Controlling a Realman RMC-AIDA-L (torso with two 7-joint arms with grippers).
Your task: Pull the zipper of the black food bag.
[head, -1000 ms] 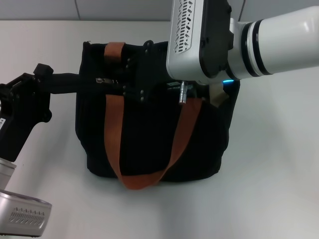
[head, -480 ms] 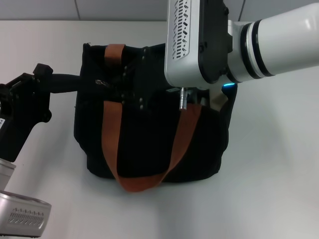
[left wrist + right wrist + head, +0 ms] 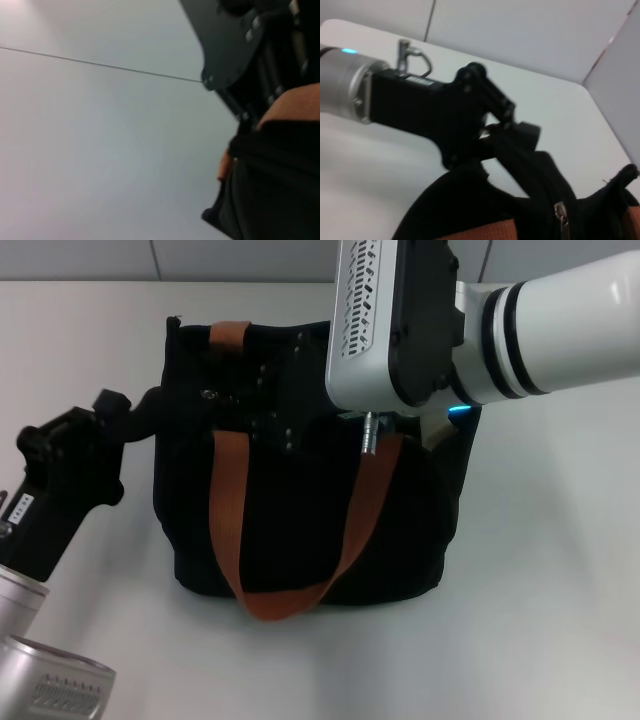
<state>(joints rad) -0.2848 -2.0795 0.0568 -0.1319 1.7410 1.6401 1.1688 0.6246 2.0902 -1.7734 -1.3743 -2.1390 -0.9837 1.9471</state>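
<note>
Now, both hands at the black food bag (image 3: 300,530)

Left hand (image 3: 150,410) meets the bag's left rim, near the zipper (image 3: 561,212); right hand (image 3: 275,405) hovers over its top; only the left grip is discernible.

Head view: up high, tilted down over the whole black food bag (image 3: 300,500) on the bench (image 3: 560,570). Left wrist view: super close at bag rim, facing the wall. Right wrist view: looking back across that rim at the left gripper (image 3: 507,125).

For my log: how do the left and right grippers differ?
The left gripper reaches the black food bag's upper left edge from the side; the right gripper is over its top. The left gripper shows plainly; the right gripper is half hidden by its white wrist. Both are black.
</note>
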